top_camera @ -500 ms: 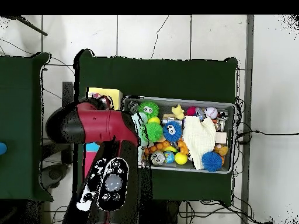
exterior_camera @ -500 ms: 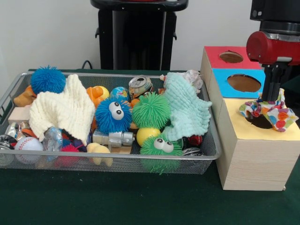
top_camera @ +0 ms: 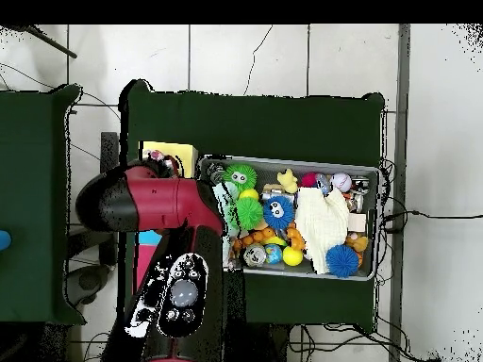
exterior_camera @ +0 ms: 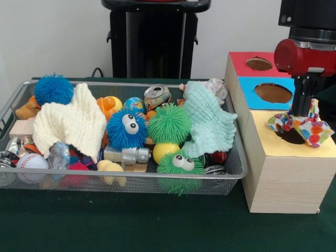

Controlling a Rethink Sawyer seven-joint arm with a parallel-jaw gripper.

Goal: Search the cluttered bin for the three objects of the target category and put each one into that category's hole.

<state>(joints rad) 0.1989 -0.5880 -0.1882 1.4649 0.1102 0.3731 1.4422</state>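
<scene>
Jaws of the red and black Sawyer gripper (exterior_camera: 303,109) are hanging over the multicoloured polka-dot plastic wrapper (exterior_camera: 300,128); they are closed. That wrapper is lying bunched over the round dark hole (exterior_camera: 290,136) in the yellow face of the pale wooden box (exterior_camera: 283,181), covering much of the opening. Everything is sitting on a dark green table (exterior_camera: 131,223) before a white wall, with tiled floor showing around it from overhead. Beside the box, the wide silver wire-mesh bin (exterior_camera: 126,181) is holding spiky blue, green and googly-eyed balls, a cream knitted cloth (exterior_camera: 68,123), a mint knitted cloth (exterior_camera: 210,123), a crushed can and a baseball. From overhead, the arm (top_camera: 156,203) is partly hiding the red and blue faces. Other wrappers are hard to make out among the clutter.
</scene>
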